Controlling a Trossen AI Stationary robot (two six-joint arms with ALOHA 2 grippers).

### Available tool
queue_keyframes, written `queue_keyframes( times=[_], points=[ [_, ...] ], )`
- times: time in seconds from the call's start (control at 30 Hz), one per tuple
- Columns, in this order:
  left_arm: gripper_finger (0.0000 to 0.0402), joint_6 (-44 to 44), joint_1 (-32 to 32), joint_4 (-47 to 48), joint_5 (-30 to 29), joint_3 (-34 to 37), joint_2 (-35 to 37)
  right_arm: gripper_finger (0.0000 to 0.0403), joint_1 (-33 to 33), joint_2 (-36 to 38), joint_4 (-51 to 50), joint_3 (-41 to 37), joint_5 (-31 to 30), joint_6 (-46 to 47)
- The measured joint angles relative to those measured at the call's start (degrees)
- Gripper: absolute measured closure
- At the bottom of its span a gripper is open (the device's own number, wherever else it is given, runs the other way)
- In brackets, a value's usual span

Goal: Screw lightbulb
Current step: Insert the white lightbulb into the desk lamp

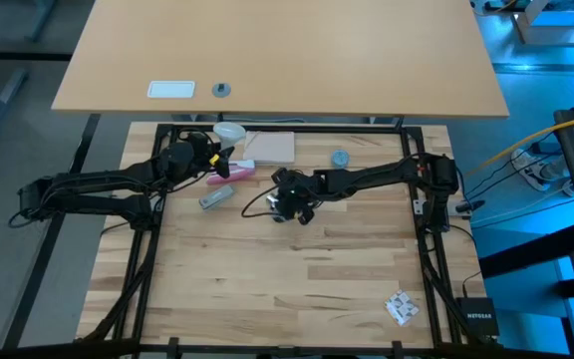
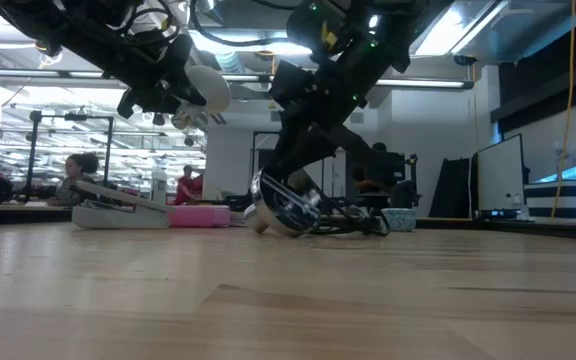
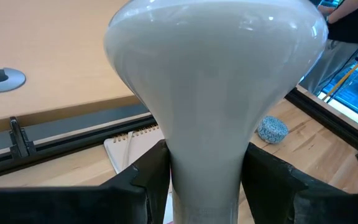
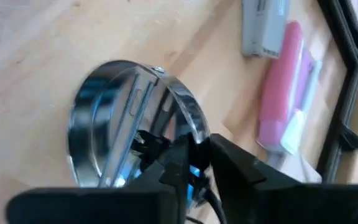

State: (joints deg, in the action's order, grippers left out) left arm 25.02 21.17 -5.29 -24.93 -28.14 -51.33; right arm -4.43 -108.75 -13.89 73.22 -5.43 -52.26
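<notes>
The white frosted lightbulb (image 3: 216, 81) is held up in the air at the table's far left, its globe (image 1: 229, 132) pointing toward the far edge, with my left gripper (image 1: 214, 150) shut on it. The round silvery socket (image 4: 129, 124) with its black cord sits tilted near the table's middle (image 1: 287, 207). Its lower edge (image 2: 268, 225) rests on the wood. My right gripper (image 4: 205, 158) comes down on it from the right at a slant, fingers nearly together at its rim. My left gripper pinches the bulb's narrow neck (image 3: 204, 180), below the globe, between its two fingers (image 3: 151, 171). The fingers run along the bulb's length. The bulb is lifted clear of the table, roughly level (image 2: 208, 88). My right gripper pinches the socket's thin rim (image 4: 194, 134) on the side toward the arm, slanting down from the right. The socket stands tipped up on its lower edge.
A pink case (image 1: 230, 172), a grey stapler-like thing (image 1: 215, 199) and a notepad (image 1: 270, 147) lie near my left gripper. A blue-grey cap (image 1: 340, 158) sits at the far middle, a crumpled white scrap (image 1: 401, 307) near right. Black frame rails (image 1: 422, 229) edge the table.
</notes>
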Motion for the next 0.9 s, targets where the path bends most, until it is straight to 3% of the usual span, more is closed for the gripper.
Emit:
queue_keyframes(
  times=[0.37,0.7,0.9],
  points=[
    [0.0246,0.04,0.0,0.17,0.02,0.0,0.0,0.0247,-0.08,-0.05,-0.09,-0.08,0.52,-2.27],
    [0.0246,0.04,0.0,0.22,0.02,0.0,0.0,0.024,-0.3,2.76,-4.13,-0.08,1.39,-12.19],
    [0.0246,0.05,-0.02,0.21,0.04,0.0,-0.02,0.024,-2.09,4.41,-5.02,0.11,8.58,-12.51]
  ],
)
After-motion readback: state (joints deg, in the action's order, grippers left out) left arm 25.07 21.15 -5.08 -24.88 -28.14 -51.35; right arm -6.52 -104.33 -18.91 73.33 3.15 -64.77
